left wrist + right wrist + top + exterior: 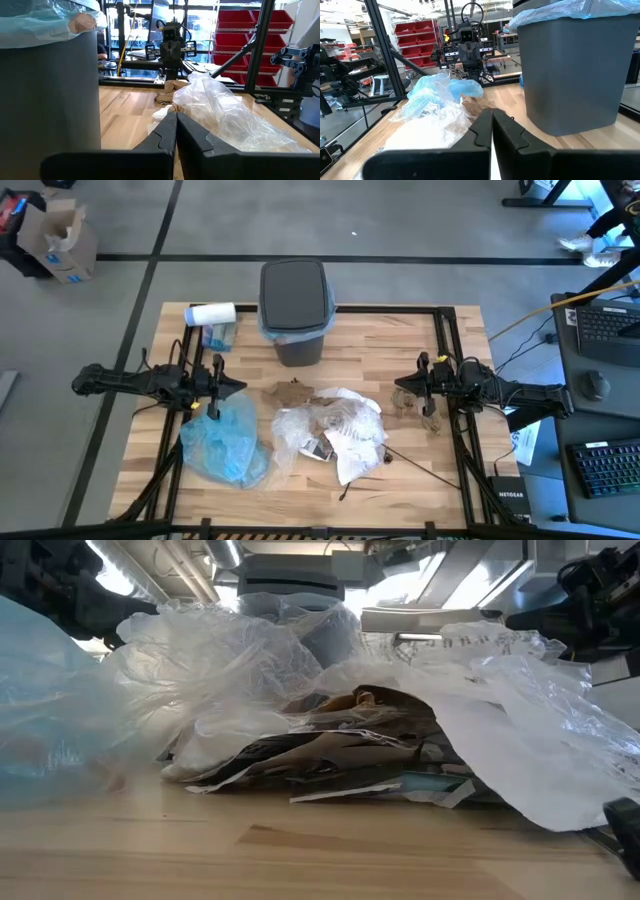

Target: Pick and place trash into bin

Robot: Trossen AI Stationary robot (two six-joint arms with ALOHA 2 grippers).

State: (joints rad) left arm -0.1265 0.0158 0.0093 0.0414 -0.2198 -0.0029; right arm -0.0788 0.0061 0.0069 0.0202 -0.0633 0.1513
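High view: left hand and right hand are both sitting clenched and empty, flanking one trash pile on the bench; one lidded bin is standing beyond and between them, so I judge unlidding comes first. Wrist views: each hand is facing the other across the pile, bin alongside; count is running two hands, one bin, one blue bag.

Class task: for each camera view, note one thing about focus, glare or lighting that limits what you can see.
High view: evenly lit, the bin sharp. Low view: the trash fills the frame, the near blue bag blurred, ceiling lights glaring. Left wrist view: bright windows behind. Right wrist view: shut fingers soft-edged up close.
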